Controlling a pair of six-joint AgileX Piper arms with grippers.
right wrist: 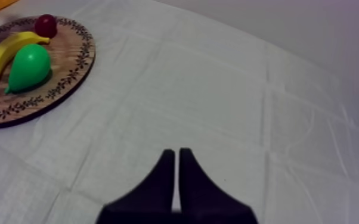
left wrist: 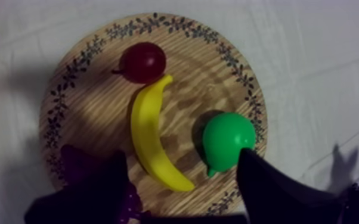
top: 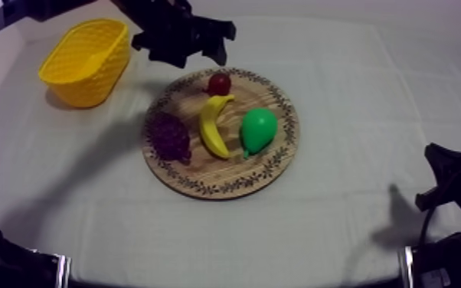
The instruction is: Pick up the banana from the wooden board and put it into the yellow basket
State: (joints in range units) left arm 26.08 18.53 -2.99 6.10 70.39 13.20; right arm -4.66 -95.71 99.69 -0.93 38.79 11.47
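Banana [top: 214,126] lies curved along the middle of the round wooden board [top: 195,170], untouched by either arm. Its far end touches the small red fruit [top: 219,83], which sits by the board's far rim, and its other end points toward the near rim. The green pear [top: 258,130] lies just beside the banana on the right with a narrow strip of wood between them, and the bunch of grapes [top: 171,138] lies on the left, close to the board's edge.

The left gripper [top: 181,52] hangs over the far rim of the board, between the board and the yellow basket [top: 88,84]. In the left wrist view its two black fingers [left wrist: 92,190] are spread wide and pinch nothing: one is over the grapes, the other just beside the pear, and the banana's near end lies below the gap.

The basket stands on the far left of the surface [top: 356,115], apart from the board.

The right gripper [right wrist: 176,156] sits low at the right side over bare cloth, well apart from the board, its fingers pressed together into a narrow wedge
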